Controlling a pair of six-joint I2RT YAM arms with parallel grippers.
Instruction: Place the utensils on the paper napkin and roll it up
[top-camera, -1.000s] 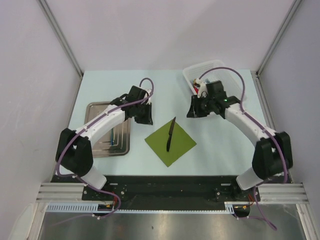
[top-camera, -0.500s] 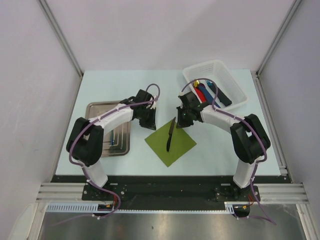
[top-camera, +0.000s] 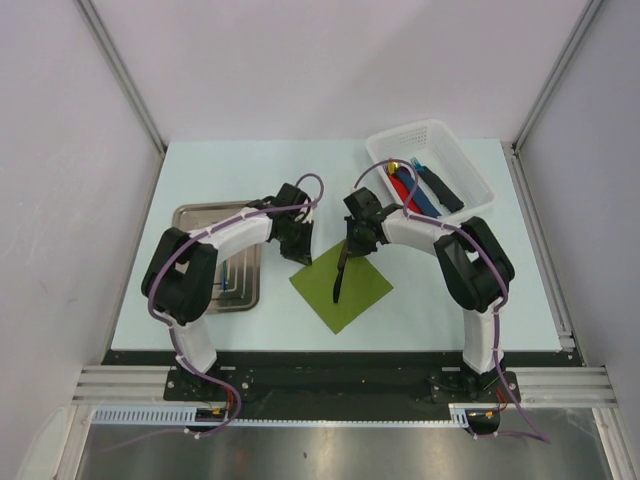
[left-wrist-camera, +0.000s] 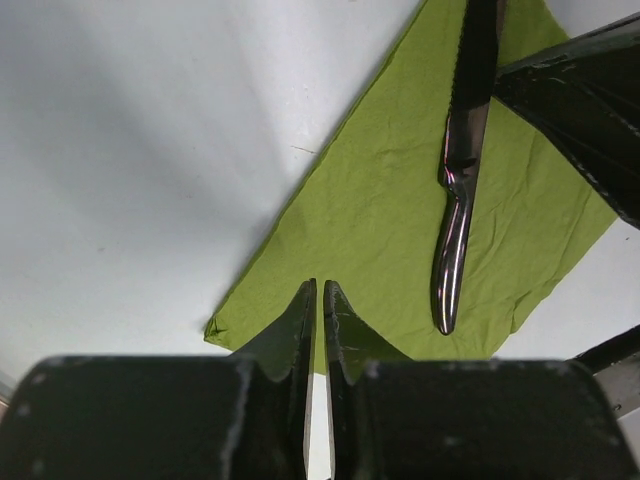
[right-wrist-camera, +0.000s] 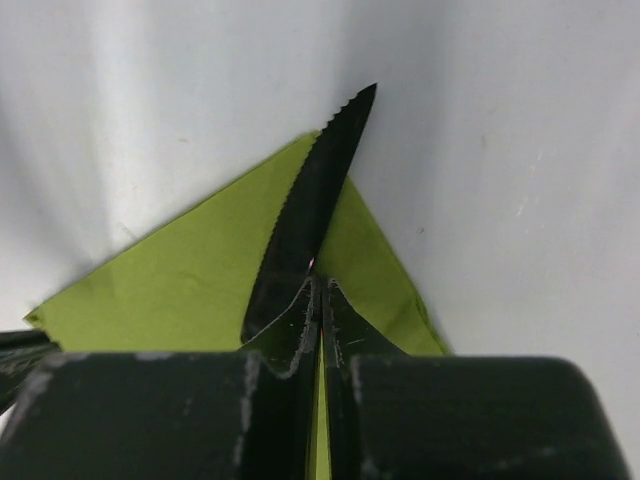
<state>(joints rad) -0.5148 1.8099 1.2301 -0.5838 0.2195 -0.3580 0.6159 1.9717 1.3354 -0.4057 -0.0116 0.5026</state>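
Observation:
The olive-green paper napkin (top-camera: 352, 297) lies diamond-wise at mid-table, and one dark serrated knife (top-camera: 340, 276) rests on it. My left gripper (top-camera: 300, 255) is shut, its tips low over the napkin's left edge (left-wrist-camera: 370, 230); whether paper is pinched I cannot tell. My right gripper (top-camera: 348, 250) is shut at the napkin's far corner, tips right beside the knife blade (right-wrist-camera: 305, 215). In the left wrist view the knife (left-wrist-camera: 460, 170) lies clear of my left gripper (left-wrist-camera: 320, 289). In the right wrist view my right gripper (right-wrist-camera: 322, 284) sits over the napkin (right-wrist-camera: 170, 290). More slim utensils (top-camera: 232, 280) lie in the tray.
The silver metal tray (top-camera: 195, 213) sits left of the napkin. A white basket (top-camera: 466, 160) at the back right holds a red piece (top-camera: 402, 185) and other cutlery. The two arms meet closely over the napkin's far side.
The right arm swung inward to the napkin's far side. The right gripper left the basket area and closed beside the knife; the left gripper closed at the napkin's edge.

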